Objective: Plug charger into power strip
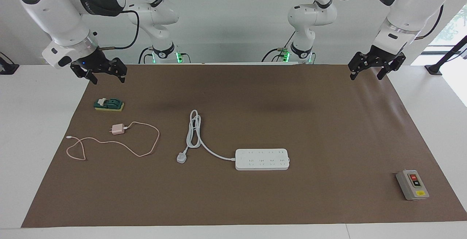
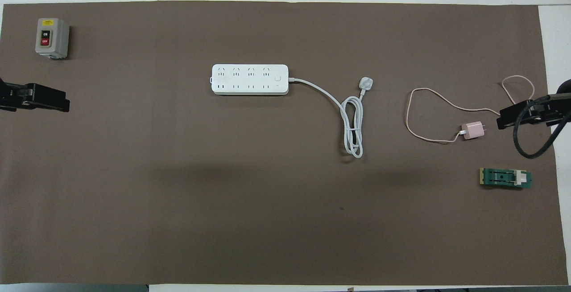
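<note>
A: Where's your charger (image 1: 118, 129) right now?

B: On the brown mat (image 1: 292, 202), toward the right arm's end of the table. The pink cube lies flat and its thin pink cable (image 1: 146, 142) loops loosely over the mat next to it. Nothing's touching it.

A: And the power strip (image 1: 262, 159)?

B: Mid-table, lying flat w/ sockets up. Its thick grey-white cord (image 1: 193, 129) runs off toward the charger's end, folds into a loop, and ends in a three-pin plug (image 1: 181, 157) lying on the mat. Charger and strip are well apart, w/ that cord between them.

A: What are your grippers doing?

B: Right gripper (image 1: 105, 76) hangs in the air over the mat's edge at its own end, off to one side of a green block on a yellow base (image 1: 109, 104). Fingers spread, holding nothing. Left gripper (image 1: 366, 74) hangs over the mat's edge at the left arm's end, also spread and holding nothing. Neither touches anything.

A: Anything else on the table?

B: A small grey box w/ red and black buttons (image 1: 412, 185) at the left arm's end, farther from the robots than the strip.
</note>
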